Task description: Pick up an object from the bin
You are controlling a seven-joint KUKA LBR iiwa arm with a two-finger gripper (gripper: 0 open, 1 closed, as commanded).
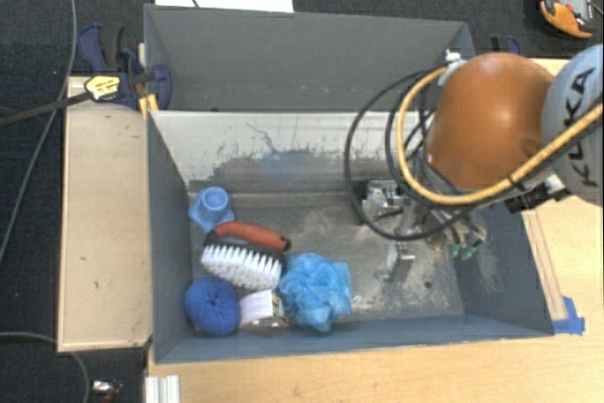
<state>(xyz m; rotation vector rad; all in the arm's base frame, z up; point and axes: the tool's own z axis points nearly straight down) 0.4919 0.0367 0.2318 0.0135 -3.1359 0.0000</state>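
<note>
While hanging over bare bin floor (pixel 444 283), found gripper (pixel 400 267) in undeterminable state (apart or together, cannot tell); found nearest candidate, light-blue mesh pouf (pixel 316 290), near on its view-left side, white-bristled brush (pixel 243 261) beyond.

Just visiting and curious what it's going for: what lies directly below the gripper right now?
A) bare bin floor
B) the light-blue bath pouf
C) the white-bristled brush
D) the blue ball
A: the gripper hangs over bare grey floor of the bin, while the brush, blue ball and bath pouf lie clustered to the view's left, apart from it.
</note>
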